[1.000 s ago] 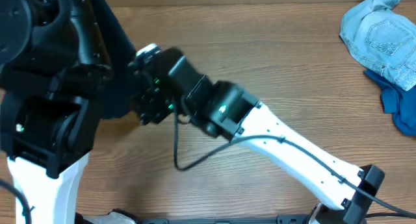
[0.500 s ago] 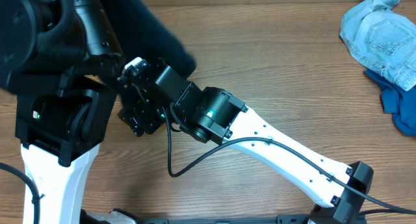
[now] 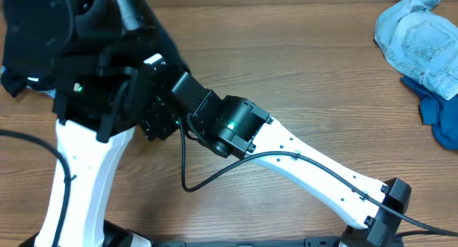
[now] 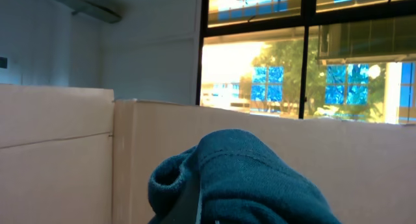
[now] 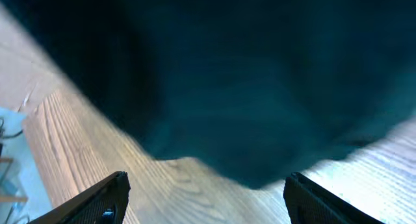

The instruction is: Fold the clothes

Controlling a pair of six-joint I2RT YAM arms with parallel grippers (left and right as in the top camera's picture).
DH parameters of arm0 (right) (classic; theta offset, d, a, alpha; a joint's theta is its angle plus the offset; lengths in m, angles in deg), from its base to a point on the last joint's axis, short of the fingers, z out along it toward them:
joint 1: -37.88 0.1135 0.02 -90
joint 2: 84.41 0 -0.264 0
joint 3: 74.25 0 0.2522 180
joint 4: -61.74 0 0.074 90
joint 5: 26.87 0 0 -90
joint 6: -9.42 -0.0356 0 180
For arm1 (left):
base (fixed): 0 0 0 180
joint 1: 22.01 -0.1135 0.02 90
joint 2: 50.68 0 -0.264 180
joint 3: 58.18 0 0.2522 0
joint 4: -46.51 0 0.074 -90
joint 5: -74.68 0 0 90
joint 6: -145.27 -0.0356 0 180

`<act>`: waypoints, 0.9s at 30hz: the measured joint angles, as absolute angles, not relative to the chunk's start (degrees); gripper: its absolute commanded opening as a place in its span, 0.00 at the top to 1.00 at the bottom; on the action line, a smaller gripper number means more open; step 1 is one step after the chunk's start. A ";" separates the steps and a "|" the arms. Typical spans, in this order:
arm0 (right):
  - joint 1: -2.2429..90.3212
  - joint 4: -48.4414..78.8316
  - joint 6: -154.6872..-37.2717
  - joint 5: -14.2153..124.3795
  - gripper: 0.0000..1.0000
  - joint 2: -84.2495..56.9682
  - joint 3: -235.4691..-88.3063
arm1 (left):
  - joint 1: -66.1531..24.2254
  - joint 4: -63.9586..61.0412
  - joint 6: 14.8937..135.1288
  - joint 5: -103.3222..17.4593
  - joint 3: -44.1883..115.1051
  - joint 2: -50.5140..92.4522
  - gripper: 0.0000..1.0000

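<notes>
A dark navy shirt (image 4: 247, 178) bunches up right in front of the left wrist camera, and my left gripper (image 4: 201, 212) is shut on it, lifted high enough to face the cardboard wall. In the overhead view the left arm hides most of this shirt; a dark fold (image 3: 166, 43) shows behind it. My right gripper (image 5: 211, 199) is open under the hanging shirt (image 5: 247, 81), its fingers (image 5: 107, 199) wide apart over bare wood with nothing between them. From above, the right gripper (image 3: 157, 109) sits partly beneath the left arm.
A pale denim piece (image 3: 418, 36) and a mid-blue piece (image 3: 438, 114) lie at the table's far right edge. A cardboard wall (image 4: 58, 152) runs along the back. The right arm's black cable (image 3: 187, 168) loops over the wooden table (image 3: 308, 68).
The left gripper has moved only slightly with the shirt still held. The right gripper has stayed almost in place, still open.
</notes>
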State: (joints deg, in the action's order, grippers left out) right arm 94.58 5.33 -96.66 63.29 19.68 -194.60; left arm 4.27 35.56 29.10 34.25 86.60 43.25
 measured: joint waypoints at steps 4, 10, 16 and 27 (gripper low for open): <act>94.61 6.70 -97.60 64.01 0.20 19.68 -194.60 | 4.27 37.63 28.01 34.31 86.60 43.54 0.96; 94.85 7.77 -98.38 64.99 0.20 19.68 -194.60 | 4.27 40.50 26.70 34.46 86.60 43.51 0.96; 95.20 8.93 -98.56 65.10 0.20 19.68 -194.60 | 5.43 41.85 26.35 34.49 86.60 43.51 0.96; 98.19 11.01 -101.68 72.05 0.20 20.20 -194.60 | 6.89 44.28 25.56 34.44 86.60 43.97 0.96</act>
State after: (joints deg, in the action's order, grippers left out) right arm 98.19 11.01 -101.68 72.05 20.20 -194.60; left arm 6.89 44.28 25.56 34.44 86.60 43.97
